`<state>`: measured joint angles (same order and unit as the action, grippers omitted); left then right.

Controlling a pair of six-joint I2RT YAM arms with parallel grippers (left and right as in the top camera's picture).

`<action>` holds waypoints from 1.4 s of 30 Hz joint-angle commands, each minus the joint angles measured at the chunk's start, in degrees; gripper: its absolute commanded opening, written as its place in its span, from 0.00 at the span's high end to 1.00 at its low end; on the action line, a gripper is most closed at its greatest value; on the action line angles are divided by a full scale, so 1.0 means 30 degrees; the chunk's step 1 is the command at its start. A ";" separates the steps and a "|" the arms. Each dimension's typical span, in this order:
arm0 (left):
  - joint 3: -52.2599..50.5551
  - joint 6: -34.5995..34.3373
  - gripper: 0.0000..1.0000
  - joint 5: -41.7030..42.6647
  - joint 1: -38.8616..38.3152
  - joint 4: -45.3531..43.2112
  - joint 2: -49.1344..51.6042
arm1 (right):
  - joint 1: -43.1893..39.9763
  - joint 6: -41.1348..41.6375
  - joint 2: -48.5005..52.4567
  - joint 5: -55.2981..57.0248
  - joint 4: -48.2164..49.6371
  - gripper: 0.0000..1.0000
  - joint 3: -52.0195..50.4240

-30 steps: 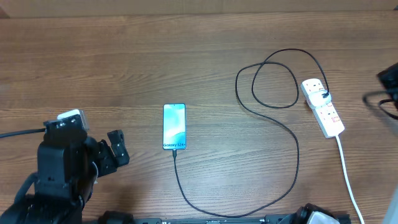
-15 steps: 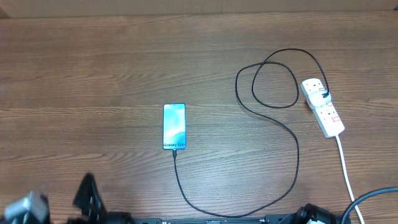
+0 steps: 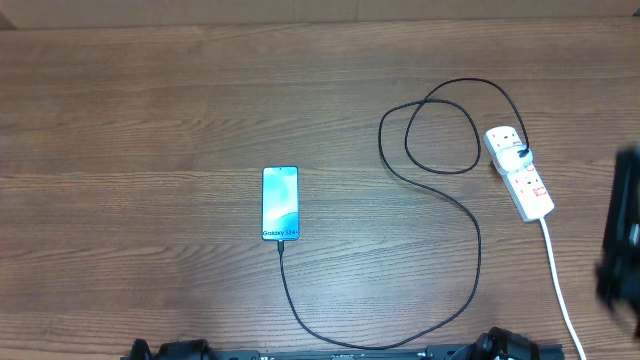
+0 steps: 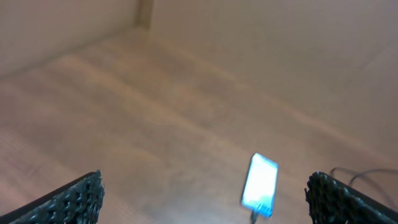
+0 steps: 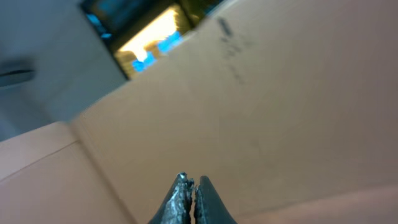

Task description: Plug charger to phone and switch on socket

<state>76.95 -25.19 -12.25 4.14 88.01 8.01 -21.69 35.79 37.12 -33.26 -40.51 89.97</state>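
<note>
A: Where is the socket (image 3: 520, 172); which arm do we use?

B: It lies on the right side of the table (image 3: 150, 120); its long side runs from far to near, leaning a bit to the right; our right arm (image 3: 627, 230) is a dark blur just to the right of it, so that arm is nearer; the left gripper (image 4: 204, 186) does not show from above at all.

A: And the phone (image 3: 280, 203)?

B: It lies flat in the middle, well apart from the socket; the charger (image 3: 470, 250) looks plugged into its near end, then it loops round and runs to the far end of the socket; so we think only the switch is left to do.

A: What are our grippers doing?

B: The right gripper (image 5: 191, 182) has its fingers pressed together with nothing between them; a good shape for poking a small switch, we think; the left gripper is spread wide and holds nothing.

A: Do the wrist views help?

B: The left wrist view shows the phone bright ahead; the right wrist view shows a brown wall (image 5: 280, 124) and a bright window past it, no socket; so we must aim from the top view; the red switches (image 3: 537, 186) are too small there to tell on from off.
</note>
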 commanded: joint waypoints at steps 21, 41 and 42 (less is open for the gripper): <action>0.0007 -0.0255 0.00 -0.0117 0.0525 0.0729 -0.0226 | 0.4102 -0.3606 -1.0331 0.2739 -0.1399 0.85 0.0794; 0.0007 -0.0255 0.00 -0.0117 0.0525 0.0729 -0.0226 | 0.8233 -0.3606 -1.2269 0.4000 -0.1814 0.16 0.0962; 0.0007 -0.0255 0.00 -0.0109 0.0525 0.0729 -0.0226 | 0.8247 -0.3599 -1.2269 0.4903 -0.1428 0.00 0.0809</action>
<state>76.90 -25.39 -12.25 5.34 90.30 7.97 2.15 25.08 0.84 -24.36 -46.04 92.92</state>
